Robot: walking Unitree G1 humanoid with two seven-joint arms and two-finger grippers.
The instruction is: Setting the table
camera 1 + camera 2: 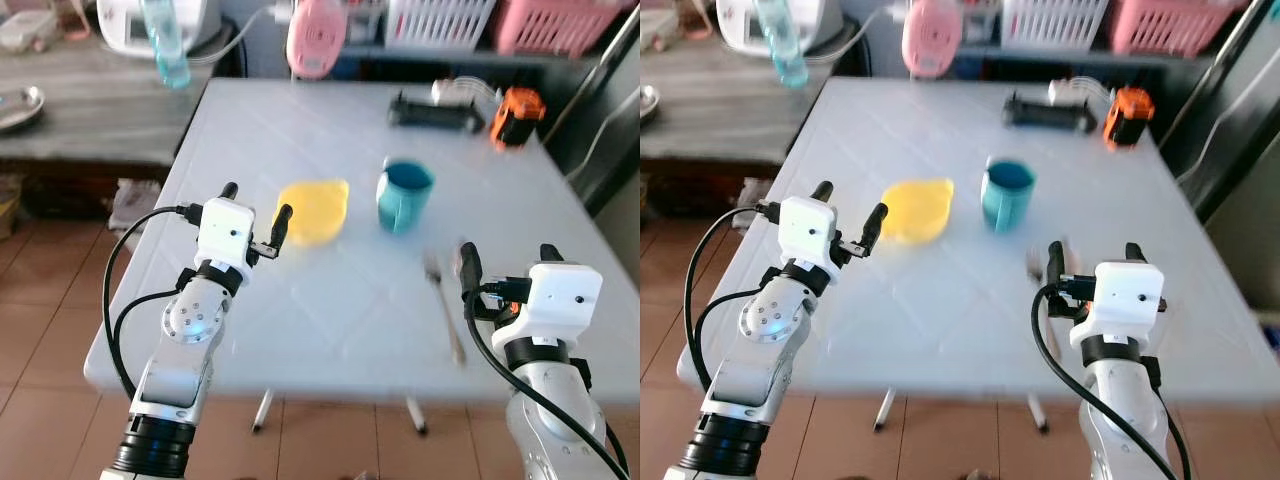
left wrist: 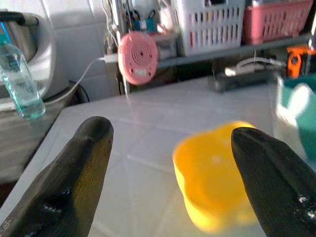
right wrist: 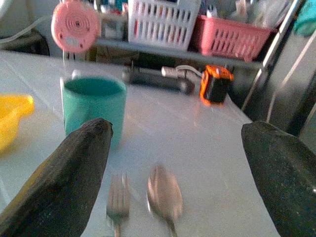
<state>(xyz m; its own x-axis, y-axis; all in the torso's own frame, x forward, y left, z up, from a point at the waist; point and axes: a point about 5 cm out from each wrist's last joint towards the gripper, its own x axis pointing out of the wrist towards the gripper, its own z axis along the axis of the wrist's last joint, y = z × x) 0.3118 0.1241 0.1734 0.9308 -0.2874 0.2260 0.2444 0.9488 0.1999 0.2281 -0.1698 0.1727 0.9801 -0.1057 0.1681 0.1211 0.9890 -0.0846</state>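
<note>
A yellow bowl (image 1: 313, 210) lies near the middle of the white table (image 1: 300, 330), and a teal mug (image 1: 403, 193) stands just right of it. A fork (image 1: 445, 305) and a spoon (image 3: 164, 192) lie side by side nearer me, in front of the mug; both are blurred. My left gripper (image 1: 256, 207) hovers open just left of the bowl, with nothing between its fingers. Over the table's near right part my right gripper (image 1: 509, 260) is also open and empty, with the cutlery just to its left.
At the table's far end lie a black bar-shaped item (image 1: 435, 112) and an orange and black device (image 1: 516, 115). A pink round appliance (image 1: 316, 35), white and pink baskets (image 3: 163, 22) stand behind. A counter with a bottle (image 1: 165, 45) is on the left.
</note>
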